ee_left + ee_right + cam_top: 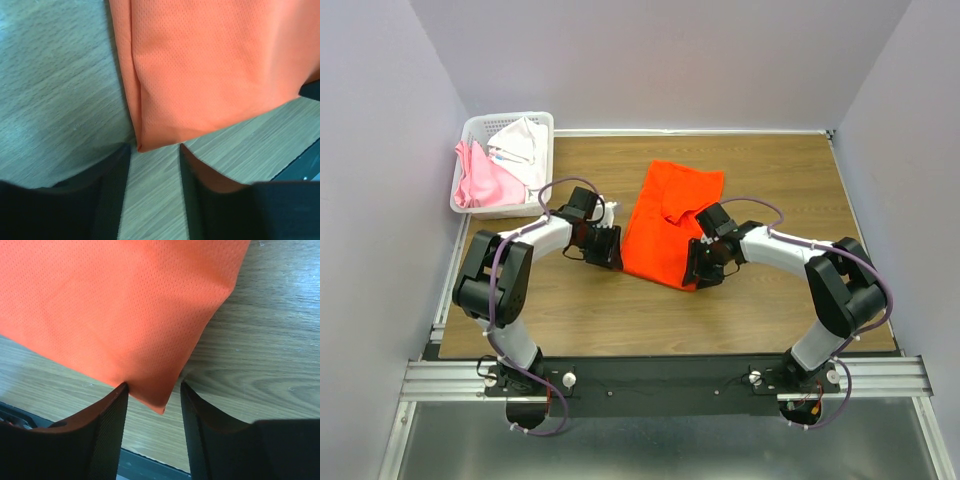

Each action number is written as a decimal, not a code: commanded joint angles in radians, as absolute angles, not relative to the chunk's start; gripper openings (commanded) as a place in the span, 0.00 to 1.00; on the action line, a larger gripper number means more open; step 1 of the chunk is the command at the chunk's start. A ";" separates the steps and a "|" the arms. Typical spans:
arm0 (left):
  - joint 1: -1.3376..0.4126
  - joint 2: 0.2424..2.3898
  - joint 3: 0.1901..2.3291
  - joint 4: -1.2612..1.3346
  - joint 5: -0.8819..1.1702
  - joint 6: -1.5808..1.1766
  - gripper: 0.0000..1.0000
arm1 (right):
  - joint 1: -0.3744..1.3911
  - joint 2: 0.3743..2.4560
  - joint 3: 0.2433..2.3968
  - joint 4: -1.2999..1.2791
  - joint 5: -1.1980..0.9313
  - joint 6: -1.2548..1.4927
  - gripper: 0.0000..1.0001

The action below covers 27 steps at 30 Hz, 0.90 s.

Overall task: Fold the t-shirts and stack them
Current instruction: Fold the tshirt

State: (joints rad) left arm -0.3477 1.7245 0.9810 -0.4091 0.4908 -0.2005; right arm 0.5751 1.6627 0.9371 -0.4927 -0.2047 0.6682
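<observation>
The orange t-shirt [665, 225] lies flat on the table [770, 180], near the middle of the surface, folded into a long narrow panel. Its length runs from the far edge towards the near edge. One sleeve is folded over on top.

Left gripper [607, 247]: positioned low at the near-left corner of the orange t-shirt. In the left wrist view the jaws are partly open. The fingers [112, 190] rest at the surface, with bare wood between them. The cloth corner sits at the mouth of the gap and is not pinched.

Right gripper [703, 268]: positioned low at the near-right corner of the same shirt. In the right wrist view the jaws are also partly open. The cloth corner lies between the fingers [107, 430], with a gap visible beside it; nothing is clamped.

A white lattice basket [470, 130] stands at the far-left corner of the table. It holds a pink t-shirt [485, 180] and a white t-shirt [520, 145], both crumpled.
</observation>
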 commanded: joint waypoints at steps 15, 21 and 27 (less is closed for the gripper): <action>-0.365 1.790 0.930 -0.460 0.445 -0.187 0.00 | 0.581 1.623 0.879 -0.538 -0.154 0.707 0.02; -0.365 1.760 0.936 -0.468 0.436 -0.209 0.00 | 0.580 1.588 0.871 -0.590 -0.106 0.713 0.03; -0.365 1.727 0.951 -0.480 0.452 -0.222 0.00 | 0.580 1.578 0.884 -0.623 -0.086 0.701 0.03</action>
State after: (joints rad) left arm -0.3660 1.7504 0.9695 -0.4160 0.5304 -0.2260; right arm 0.5751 1.6043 0.8867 -0.5491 -0.1463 0.7067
